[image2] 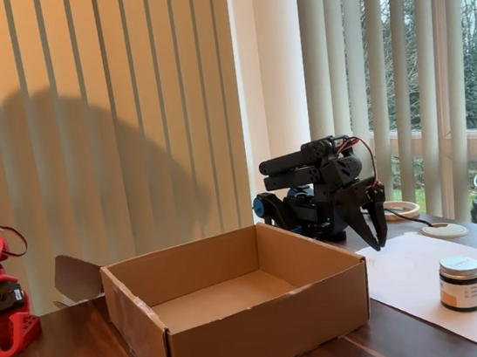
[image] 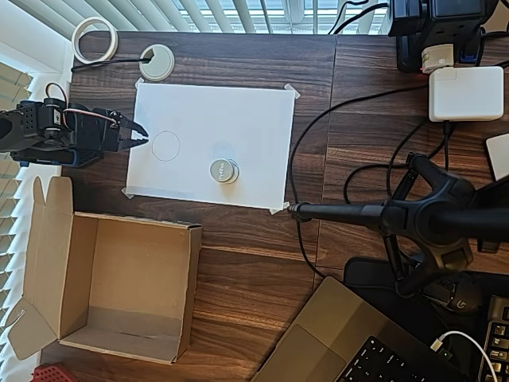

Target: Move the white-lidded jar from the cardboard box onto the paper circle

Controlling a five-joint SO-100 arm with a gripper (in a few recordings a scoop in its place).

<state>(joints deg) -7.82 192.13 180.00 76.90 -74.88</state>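
Arm folded low at the paper's left edge in the overhead view. Gripper (image: 141, 135) tips angled down, jaws nearly closed, holding nothing. Pencil circle (image: 166, 146) just right of the tips. Jar (image: 223, 170) farther right, upright on the paper, outside the box (image: 191, 286).

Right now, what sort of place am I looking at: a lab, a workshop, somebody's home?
Most likely a home office or hobby desk, not a lab. A dark wooden desk sits by a window with vertical blinds, and a laptop and a white power adapter share it with the small robot arm.
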